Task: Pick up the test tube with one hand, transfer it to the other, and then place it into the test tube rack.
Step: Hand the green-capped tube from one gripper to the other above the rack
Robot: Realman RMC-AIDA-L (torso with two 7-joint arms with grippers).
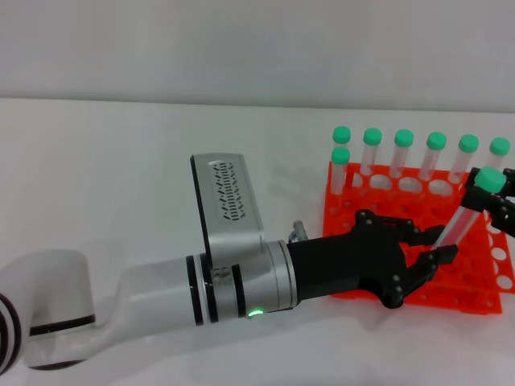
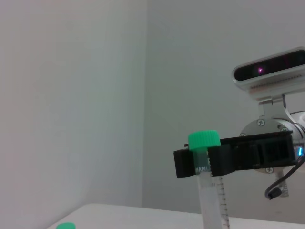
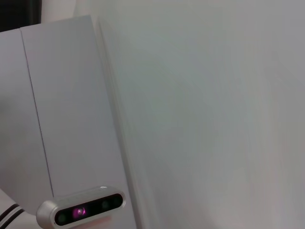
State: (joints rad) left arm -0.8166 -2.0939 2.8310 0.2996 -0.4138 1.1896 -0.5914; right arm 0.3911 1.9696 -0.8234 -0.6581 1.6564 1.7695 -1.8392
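1. Tube (image 1: 460,219): a slim clear plastic cylinder with a round green screw cap, held tilted in the air above the right part of the rack (image 1: 418,277), cap end up and toward the rack's right edge.
2. Left gripper (image 1: 422,259): black and multi-fingered, on a white-and-silver arm with black rings and a small green light. It reaches over the rack's front half, and its fingers (image 1: 438,256) are closed around the tube's lower end.
3. Right gripper (image 1: 497,201): black, at the rack's right edge. In the left wrist view it (image 2: 209,160) shows as a blocky black clamp pinching the tube (image 2: 209,200) just under the cap, so both grippers grasp the tube at once.
4. Printed graduation marks run down the tube's clear wall in the left wrist view.
5. Rack: bright orange-red plastic, square, two-tier, its top a grid of round holes. It sits on the white surface (image 1: 121,161).
6. Other tubes (image 1: 402,157): seven alike, standing upright in the rack's far holes, six green caps in a line and the seventh in front of the leftmost.
7. The right wrist view shows only a pale wall, a flat grey panel and a small silver camera bar.
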